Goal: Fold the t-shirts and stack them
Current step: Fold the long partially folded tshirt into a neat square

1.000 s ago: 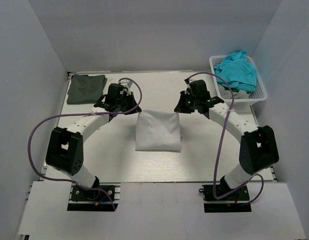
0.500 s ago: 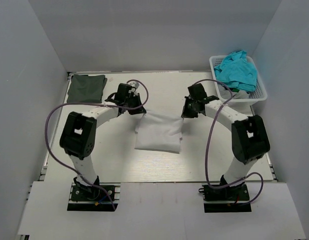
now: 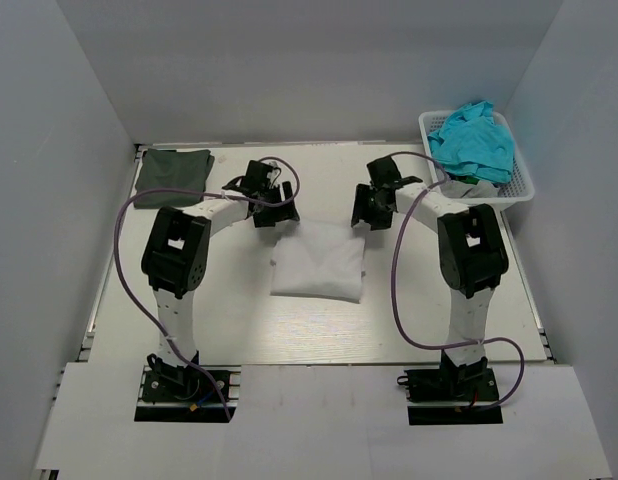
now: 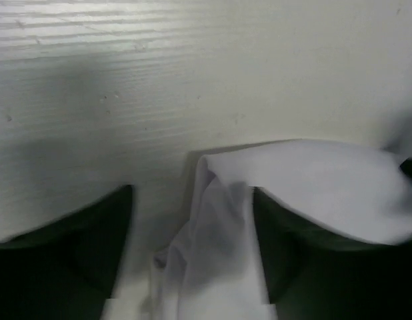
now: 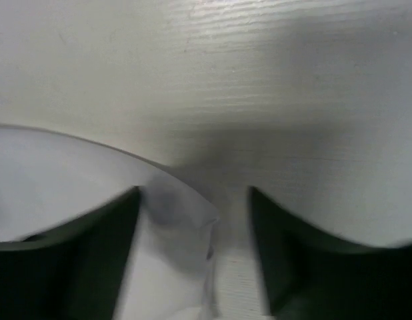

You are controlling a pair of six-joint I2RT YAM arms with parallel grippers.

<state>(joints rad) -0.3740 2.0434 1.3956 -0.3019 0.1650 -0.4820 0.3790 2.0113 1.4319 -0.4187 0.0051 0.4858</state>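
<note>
Fold ending: left claw (image 4: pixel 191 195) and right claw (image 5: pixel 195 195) spread, white t-shirt (image 3: pixel 317 262) corners apparently loose inside both. Next I regrasp, stacking onto olive t-shirt (image 3: pixel 172 177).

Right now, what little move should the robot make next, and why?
Probably lift both hands clear: the left hand and right hand stand open at the far corners of the folded white t-shirt, which lies flat. It may then go onto the green t-shirt.
</note>
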